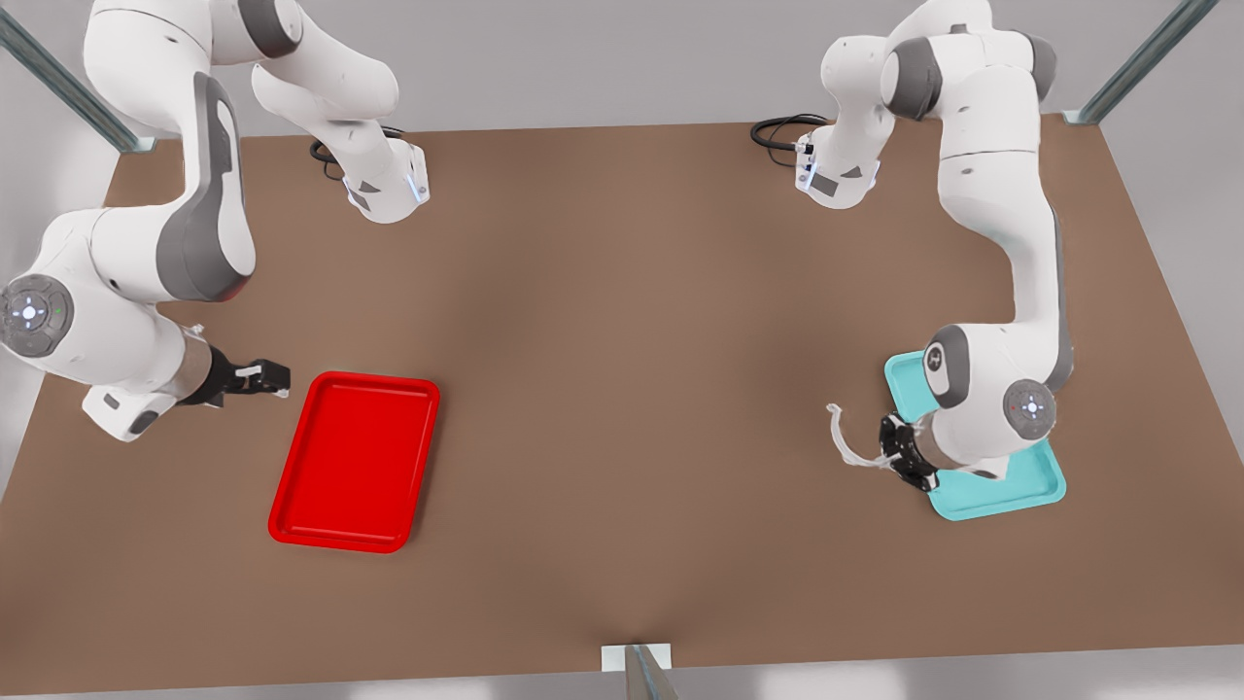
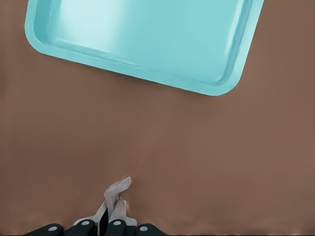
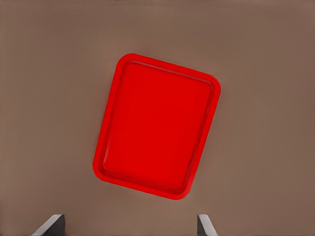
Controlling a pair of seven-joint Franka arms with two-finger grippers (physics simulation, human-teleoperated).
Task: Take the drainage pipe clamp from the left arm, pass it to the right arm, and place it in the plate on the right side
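The drainage pipe clamp (image 1: 847,442) is held off the table (image 1: 622,389) by the left gripper (image 1: 892,457), at the front view's right, just beside the teal tray (image 1: 1030,491). The fingers are closed on one flared end of the strip; the rest of the half-ring curves out free toward the table's middle. In the left wrist view the clamp (image 2: 115,199) is seen pinched between the fingers (image 2: 114,225), with the teal tray (image 2: 142,69) beyond it. The right gripper (image 1: 264,377) hovers at the front view's left, just beside the red plate (image 1: 355,462), its fingers (image 3: 49,225) spread wide and empty. The plate (image 3: 157,125) holds nothing yet. The clamp is judged light, thin and likely springy, so it may flex or twist under a pinch. For the handover, the free flared end or the mid-arc is best taken, flat faces between the pads.
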